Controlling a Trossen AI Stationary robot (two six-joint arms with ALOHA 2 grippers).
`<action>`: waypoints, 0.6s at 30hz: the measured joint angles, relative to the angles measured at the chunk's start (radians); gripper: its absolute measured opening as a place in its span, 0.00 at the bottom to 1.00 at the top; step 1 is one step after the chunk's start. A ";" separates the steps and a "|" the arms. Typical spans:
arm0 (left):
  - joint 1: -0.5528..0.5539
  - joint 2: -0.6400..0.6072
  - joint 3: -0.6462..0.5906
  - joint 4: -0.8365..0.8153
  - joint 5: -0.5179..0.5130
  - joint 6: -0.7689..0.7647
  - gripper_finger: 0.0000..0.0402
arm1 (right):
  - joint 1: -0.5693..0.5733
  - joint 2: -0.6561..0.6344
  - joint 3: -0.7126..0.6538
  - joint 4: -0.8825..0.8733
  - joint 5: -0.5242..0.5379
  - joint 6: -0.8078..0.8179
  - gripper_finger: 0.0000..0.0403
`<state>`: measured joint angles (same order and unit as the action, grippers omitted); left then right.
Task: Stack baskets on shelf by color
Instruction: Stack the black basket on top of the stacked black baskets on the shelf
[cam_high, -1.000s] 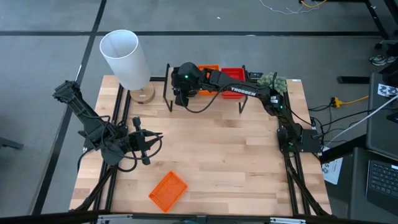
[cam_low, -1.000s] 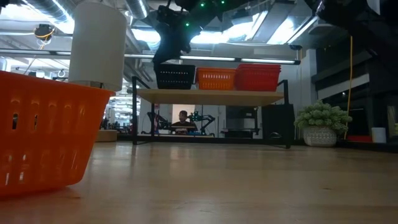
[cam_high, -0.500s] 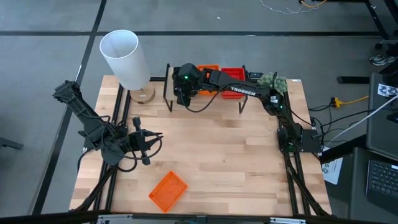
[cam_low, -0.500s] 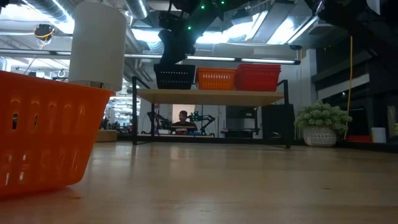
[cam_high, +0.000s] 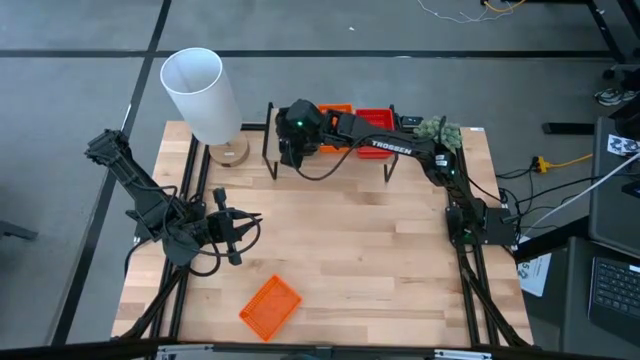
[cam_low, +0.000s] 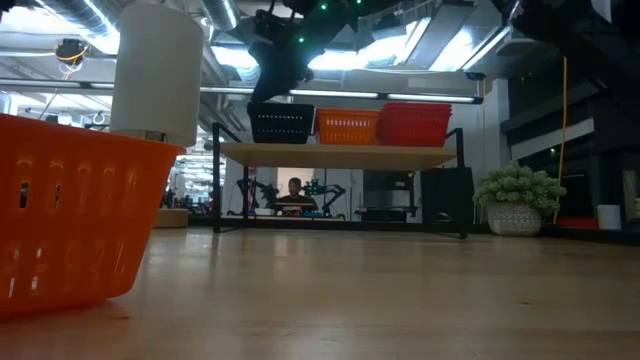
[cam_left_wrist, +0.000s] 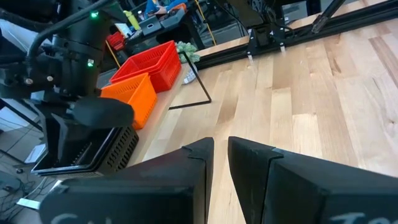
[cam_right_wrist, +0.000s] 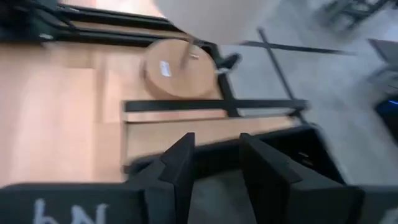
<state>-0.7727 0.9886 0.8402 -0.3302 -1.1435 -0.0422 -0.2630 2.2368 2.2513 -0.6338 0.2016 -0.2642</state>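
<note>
On the shelf (cam_low: 340, 155) stand black baskets (cam_low: 280, 122), orange baskets (cam_low: 347, 125) and red baskets (cam_low: 412, 122), side by side from left to right. One more orange basket (cam_high: 270, 305) lies on the table near its near edge. My right gripper (cam_right_wrist: 214, 168) hangs open just above the left end of the black baskets (cam_left_wrist: 93, 149), with nothing between its fingers. My left gripper (cam_left_wrist: 221, 162) waits high over the table's left side, open by a narrow gap and empty.
A lamp with a tall white shade (cam_high: 200, 90) and a round wooden base (cam_right_wrist: 180, 71) stands just left of the shelf. A small potted plant (cam_low: 515, 200) sits at the far right corner. Bare tabletop (cam_high: 350, 240) lies between the shelf and the loose orange basket.
My right gripper has swayed a little toward the table's right and back again above the black baskets. The baskets and the left arm have stayed where they were.
</note>
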 joint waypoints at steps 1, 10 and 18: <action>0.000 0.000 0.000 0.000 0.000 0.000 0.10 | 0.000 -0.002 0.000 -0.001 0.020 0.003 0.31; 0.000 0.000 0.000 0.000 0.000 0.000 0.10 | 0.000 0.003 0.000 -0.077 -0.018 0.052 0.31; 0.000 0.000 0.000 0.000 0.000 0.000 0.10 | 0.000 0.003 0.000 -0.047 -0.071 0.054 0.31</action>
<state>-0.7727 0.9886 0.8402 -0.3302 -1.1435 -0.0422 -0.2630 2.2395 2.2513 -0.6811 0.1303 -0.2102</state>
